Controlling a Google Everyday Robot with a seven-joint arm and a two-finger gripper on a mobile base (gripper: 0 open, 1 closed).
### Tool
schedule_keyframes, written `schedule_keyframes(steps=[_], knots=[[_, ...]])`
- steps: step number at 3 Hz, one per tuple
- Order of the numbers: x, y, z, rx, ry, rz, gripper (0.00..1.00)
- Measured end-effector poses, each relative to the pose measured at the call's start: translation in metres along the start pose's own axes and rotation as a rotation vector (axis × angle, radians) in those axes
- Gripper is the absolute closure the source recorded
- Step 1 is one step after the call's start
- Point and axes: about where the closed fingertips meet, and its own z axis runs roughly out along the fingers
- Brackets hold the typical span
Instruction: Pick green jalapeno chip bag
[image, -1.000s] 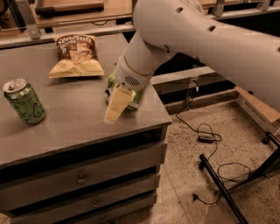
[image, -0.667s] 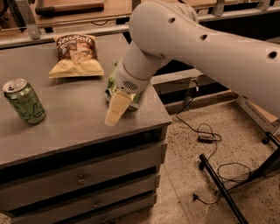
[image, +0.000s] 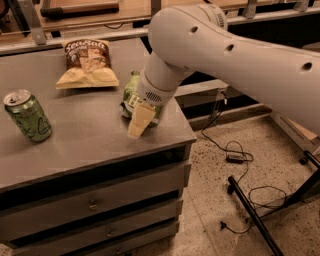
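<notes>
The green jalapeno chip bag (image: 130, 93) lies near the right edge of the grey cabinet top (image: 75, 145), mostly covered by my arm's wrist; only its green left side and a pale label strip show. My gripper (image: 140, 120) is right at the bag, pointing down and toward the front, with a cream-coloured tip resting on the top just in front of the bag. The large white arm reaches in from the upper right and hides the bag's right side.
A tan-and-brown chip bag (image: 87, 62) lies at the back of the top. A green drink can (image: 27, 116) stands at the left. Drawers (image: 95, 205) are below. To the right the floor holds cables (image: 235, 157) and a black stand leg (image: 255, 215).
The arm's upper part has dropped a little lower in the picture and lies flatter. The gripper stays at the green bag, which has not visibly moved.
</notes>
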Motion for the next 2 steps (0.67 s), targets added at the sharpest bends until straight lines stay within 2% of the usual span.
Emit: schedule_keyframes(steps=[2], knots=[[0.028, -0.017, -0.002, 0.016, 0.054, 0.015, 0.74]])
